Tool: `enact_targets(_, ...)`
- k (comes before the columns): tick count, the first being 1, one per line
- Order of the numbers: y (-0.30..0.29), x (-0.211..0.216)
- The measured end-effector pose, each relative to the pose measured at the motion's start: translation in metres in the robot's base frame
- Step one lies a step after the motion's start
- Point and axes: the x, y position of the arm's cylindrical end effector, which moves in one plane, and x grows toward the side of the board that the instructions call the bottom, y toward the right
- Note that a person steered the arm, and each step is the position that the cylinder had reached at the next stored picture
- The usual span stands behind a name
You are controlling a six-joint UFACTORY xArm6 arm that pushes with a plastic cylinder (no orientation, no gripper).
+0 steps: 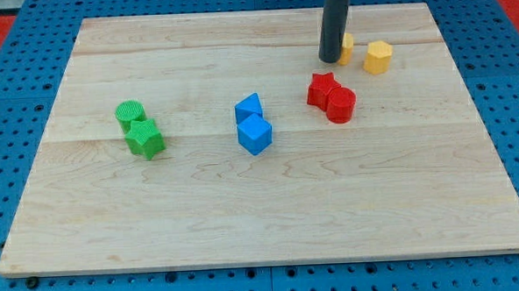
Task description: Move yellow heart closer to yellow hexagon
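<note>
1. Progress on the task appears well advanced: the small yellow heart block [347, 47] lies near the yellow hexagon block [378, 57], with only a narrow strip of bare wood between them.
2. Both yellow blocks sit toward the 1 o'clock area of the light wooden table [262, 207]. The hexagon lies at roughly 4 o'clock from the heart.
3. My tip [330, 60], the lower end of the dark rod, rests at the heart's 8 o'clock side, apparently touching it; the rod hides part of the heart, so its shape is only partly legible.
4. Tool state: a plain rod with nothing to open or close, holding nothing; it can only push.
5. Remaining work, in my judgement: a short push toward 4 o'clock would close the last gap.
6. Other blocks: red star [322, 88] close to the heart and touching the red cylinder [340, 104]; farther off, two blue blocks [253, 125] together, two green blocks [139, 128] together.
</note>
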Motion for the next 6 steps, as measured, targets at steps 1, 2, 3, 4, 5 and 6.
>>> enact_targets(1, -0.018, -0.004)
enact_targets(2, -0.023, -0.023)
enact_targets(3, -0.023, -0.043)
enact_targets(4, -0.022, -0.047)
enact_targets(5, -0.014, -0.042)
enact_targets(6, 0.004, -0.037)
